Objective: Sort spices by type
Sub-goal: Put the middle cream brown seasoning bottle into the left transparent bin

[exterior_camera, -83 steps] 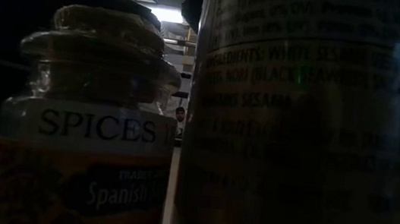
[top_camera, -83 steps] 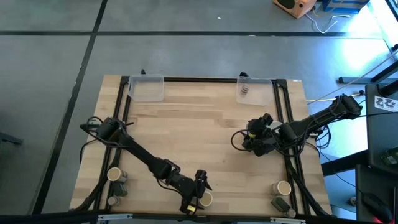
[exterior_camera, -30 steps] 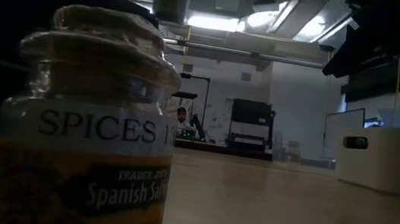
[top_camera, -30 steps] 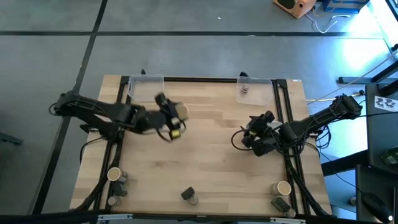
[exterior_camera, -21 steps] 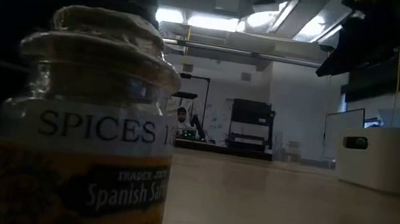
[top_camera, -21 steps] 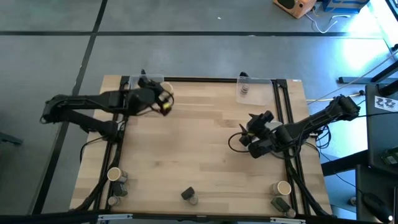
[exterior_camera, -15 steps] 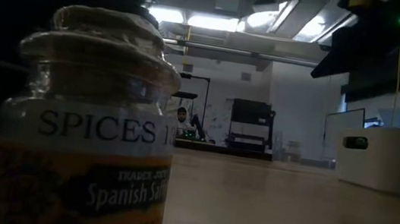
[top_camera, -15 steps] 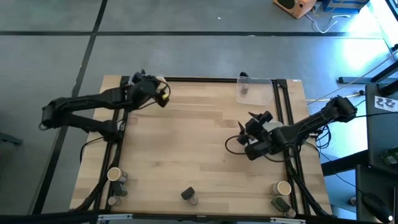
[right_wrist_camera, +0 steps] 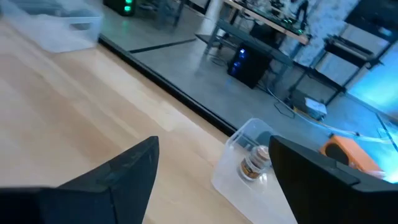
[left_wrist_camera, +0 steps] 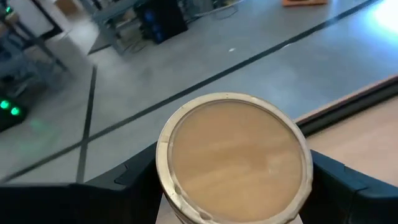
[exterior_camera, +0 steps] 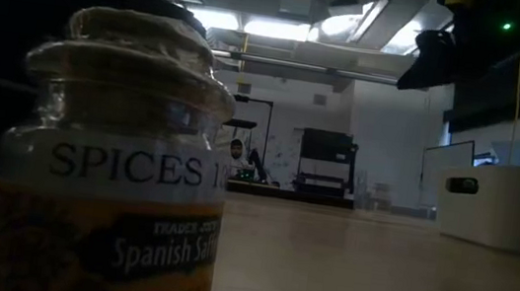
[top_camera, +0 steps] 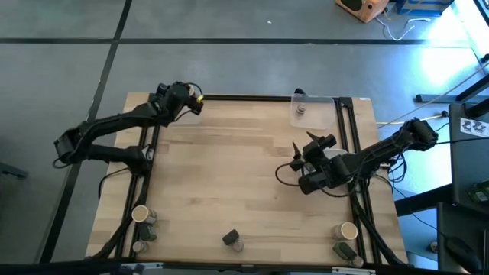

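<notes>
Left end effector [top_camera: 189, 103] grips a tan cylinder [left_wrist_camera: 233, 158] over the far-left tray; right end effector [top_camera: 306, 153] hangs wide. One jar [top_camera: 300, 110] is sorted; most remain.

We see a pale blond wooden table [top_camera: 229, 176] with fine lengthwise grain, framed in black. The two-finger left gripper [left_wrist_camera: 233, 186] is dark around a tan cylinder with a pale ring-edged top [left_wrist_camera: 233, 155]. A glass spice jar [exterior_camera: 108, 167] carries a yellow-orange label under a white band with dark lettering.
</notes>
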Tool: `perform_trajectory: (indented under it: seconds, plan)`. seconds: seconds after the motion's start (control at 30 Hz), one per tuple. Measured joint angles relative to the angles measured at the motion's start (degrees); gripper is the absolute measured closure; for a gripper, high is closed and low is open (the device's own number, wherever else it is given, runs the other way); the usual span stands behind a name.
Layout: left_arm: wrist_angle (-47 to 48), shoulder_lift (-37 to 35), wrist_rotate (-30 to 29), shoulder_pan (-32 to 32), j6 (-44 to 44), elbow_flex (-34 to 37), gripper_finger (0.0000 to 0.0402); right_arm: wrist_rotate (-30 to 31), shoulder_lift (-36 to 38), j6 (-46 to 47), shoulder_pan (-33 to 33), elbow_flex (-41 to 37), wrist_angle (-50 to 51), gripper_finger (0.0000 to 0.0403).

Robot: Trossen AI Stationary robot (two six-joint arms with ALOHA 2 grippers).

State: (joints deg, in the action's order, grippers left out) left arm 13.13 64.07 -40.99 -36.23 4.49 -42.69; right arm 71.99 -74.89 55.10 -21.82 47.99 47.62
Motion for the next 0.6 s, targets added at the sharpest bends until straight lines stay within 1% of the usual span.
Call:
perform_trajectory:
  seconds: [0.13, 0.27, 0.4, 0.6]
  plan:
    - [-0.3, 2.0, 0.3, -4.2, 0.0, 0.3, 0.0133, -0.8, 0.0, 0.2, 2.9, 0.0, 0.0, 0.0100]
    - [-0.3, 4.5, 0.3, -7.0, 1.8, 0.3, 0.0132, -1.2, 0.0, 0.3, 5.0, 0.0, 0.0, 0.0100]
    - [-0.3, 7.8, 0.4, -8.1, 3.1, 0.3, 0.0131, -1.2, 0.0, 0.3, 6.6, 0.0, 0.0, 0.0100]
    - [-0.6, 13.0, 0.5, -9.6, 4.1, 0.3, 0.0131, -0.4, 0.0, 0.3, 6.6, 0.0, 0.0, 0.0100]
